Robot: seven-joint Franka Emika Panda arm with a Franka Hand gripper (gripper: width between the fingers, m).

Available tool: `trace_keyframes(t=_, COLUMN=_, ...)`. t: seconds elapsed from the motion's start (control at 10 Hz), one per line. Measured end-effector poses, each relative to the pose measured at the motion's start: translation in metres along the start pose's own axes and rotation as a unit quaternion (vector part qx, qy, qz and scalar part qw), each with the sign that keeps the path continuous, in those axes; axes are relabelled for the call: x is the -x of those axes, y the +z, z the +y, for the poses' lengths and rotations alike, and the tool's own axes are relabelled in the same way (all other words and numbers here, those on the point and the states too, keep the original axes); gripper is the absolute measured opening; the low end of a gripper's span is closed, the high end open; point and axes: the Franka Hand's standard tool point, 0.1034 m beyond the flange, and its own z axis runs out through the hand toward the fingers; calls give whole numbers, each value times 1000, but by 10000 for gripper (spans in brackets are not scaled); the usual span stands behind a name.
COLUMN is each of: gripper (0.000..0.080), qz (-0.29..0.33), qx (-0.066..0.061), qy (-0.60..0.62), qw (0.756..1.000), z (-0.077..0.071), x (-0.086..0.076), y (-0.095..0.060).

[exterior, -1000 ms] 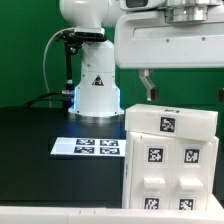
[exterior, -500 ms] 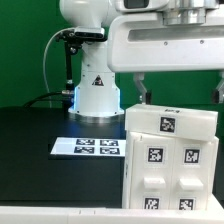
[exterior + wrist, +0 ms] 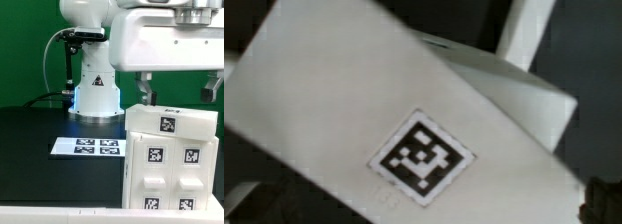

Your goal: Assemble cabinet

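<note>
The cabinet (image 3: 170, 160) is a large white box with several black-and-white tags, standing on the black table at the exterior view's right front. My gripper (image 3: 178, 88) hangs just above its top edge. The jaws are open, with one dark fingertip (image 3: 147, 86) towards the exterior view's left and the other at its right. They hold nothing. In the wrist view a white cabinet face with one tag (image 3: 423, 155) fills the picture between the fingers, with the gripper (image 3: 425, 212) over it.
The marker board (image 3: 88, 147) lies flat on the table left of the cabinet. The robot's white base (image 3: 95, 85) stands behind it, with a black cable post (image 3: 66, 65) beside it. A green wall is at the back.
The hand has shifted a little above the cabinet. The right finger, out of sight one second ago, now shows, and the two fingers stand as far apart as half a second ago.
</note>
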Motion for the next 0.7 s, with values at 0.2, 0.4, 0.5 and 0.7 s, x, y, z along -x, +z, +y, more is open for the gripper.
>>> trace_keyframes(t=0.2, gripper=796, qz=8, qx=10, qy=-89, qw=996, z=-2, x=-4, y=-1)
trace_keyframes(t=0.4, gripper=796, qz=6, qx=11, qy=-140, qw=990, z=3, x=-2, y=0)
trace_keyframes(t=0.5, gripper=796, qz=4, qx=15, qy=-166, qw=986, z=4, x=-1, y=1)
trace_keyframes(t=0.7, gripper=796, qz=7, qx=35, qy=-249, qw=968, z=7, x=-4, y=12)
